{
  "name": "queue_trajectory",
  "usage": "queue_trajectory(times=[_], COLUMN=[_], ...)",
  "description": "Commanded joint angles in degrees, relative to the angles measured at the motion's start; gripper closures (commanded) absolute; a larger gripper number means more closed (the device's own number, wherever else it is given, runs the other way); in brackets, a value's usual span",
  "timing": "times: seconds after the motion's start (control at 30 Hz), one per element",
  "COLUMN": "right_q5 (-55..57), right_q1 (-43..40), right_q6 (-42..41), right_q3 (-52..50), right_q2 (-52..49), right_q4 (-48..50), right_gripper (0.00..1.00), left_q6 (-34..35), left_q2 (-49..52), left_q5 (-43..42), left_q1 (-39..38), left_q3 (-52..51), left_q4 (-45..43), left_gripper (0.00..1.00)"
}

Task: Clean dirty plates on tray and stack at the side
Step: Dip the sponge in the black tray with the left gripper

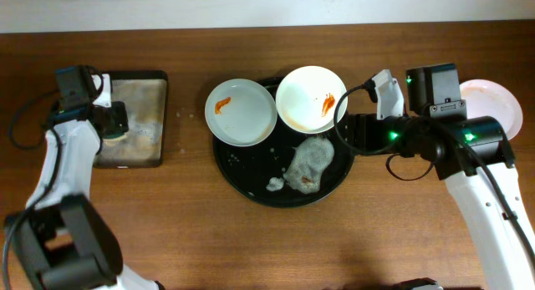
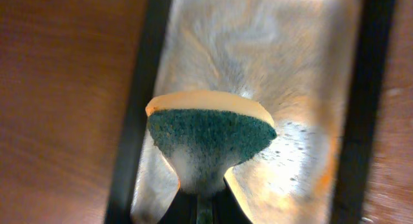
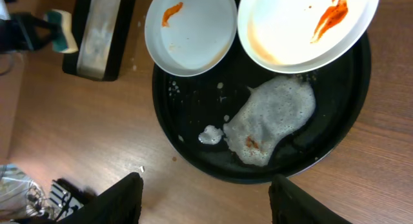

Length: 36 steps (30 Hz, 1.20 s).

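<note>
From overhead, the round black tray sat in the middle of the table with two white plates side by side along its far edge. The left plate had an orange-red smear near its rim, and the right plate had a streak on its right side. A patch of foam lay on the tray in front of them. A pale plate rested alone at the table's right end, probably the start of the clean stack. The left fingers hung over a rectangular pan at the left end, well apart from the tray. The right fingers waited at the tray's right rim, just beside the right plate.

In the left wrist view, the left fingers were clenched on a sponge, its green scouring face towards the camera. It was held above the pan's soapy water, most likely to load it with suds for scrubbing.

In the right wrist view, the right fingers were spread wide and held nothing, with both plates lying ahead of them. I judged they were placed to steady or take the right plate. Both plates on the tray were dirty, so neither had been cleaned yet.
</note>
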State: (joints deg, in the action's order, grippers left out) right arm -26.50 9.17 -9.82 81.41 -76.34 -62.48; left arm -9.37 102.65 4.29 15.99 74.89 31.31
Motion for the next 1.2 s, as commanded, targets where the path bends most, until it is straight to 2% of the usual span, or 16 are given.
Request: queue_trajectory(times=[0.0,0.17,0.37,0.67,0.97,1.17], right_q5=[1.75,1.75,1.75,1.77,3.23,3.23], right_q1=[0.31,0.31,0.31,0.31,0.31,0.31], right_q6=[0.83,0.83,0.83,0.85,0.9,1.11], right_q3=[0.28,0.28,0.28,0.28,0.28,0.28], right_q2=[0.07,0.07,0.07,0.11,0.11,0.11], right_q4=[-0.55,-1.25,-1.25,-1.25,-1.31,-1.46], right_gripper=[0.36,0.36,0.37,0.37,0.37,0.37], left_q6=[-2.75,-2.78,-2.75,-1.88,-1.84,-0.55], left_q2=[5.46,11.34,16.22,10.51,16.83,10.82], left_q5=[-2.08,-4.72,-4.72,-4.55,-4.7,-5.62], left_q1=[0.0,-0.07,-0.04,-0.07,-0.07,-0.07], left_q3=[-0.04,-0.04,-0.04,5.05,4.66,8.68], left_q4=[-2.69,-4.94,-5.4,-0.09,0.26,5.99], left_gripper=[0.97,0.94,1.0,1.0,1.0,1.0])
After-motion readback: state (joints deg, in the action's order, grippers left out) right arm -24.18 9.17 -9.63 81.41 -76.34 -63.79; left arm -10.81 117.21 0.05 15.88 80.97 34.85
